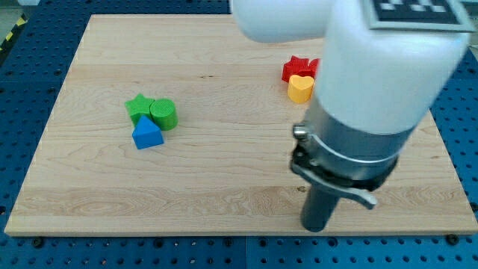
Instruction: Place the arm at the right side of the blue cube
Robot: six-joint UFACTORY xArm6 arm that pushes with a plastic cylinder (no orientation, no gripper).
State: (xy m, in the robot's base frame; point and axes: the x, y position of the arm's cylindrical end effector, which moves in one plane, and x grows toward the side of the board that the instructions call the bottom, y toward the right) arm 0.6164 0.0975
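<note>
A blue triangular block (147, 134) lies left of the board's middle, touching a green star block (139, 107) and a green round block (163, 114) just above it. No blue cube shows; the arm may hide one. My tip (316, 226) rests on the board near the bottom edge, right of centre, far to the right of the blue block. A red star block (299, 68) and a yellow heart block (300, 88) sit together near the top, partly behind the arm.
The wooden board (224, 187) lies on a blue perforated table (30, 254). The large white and grey arm body (373, 90) covers the view's upper right.
</note>
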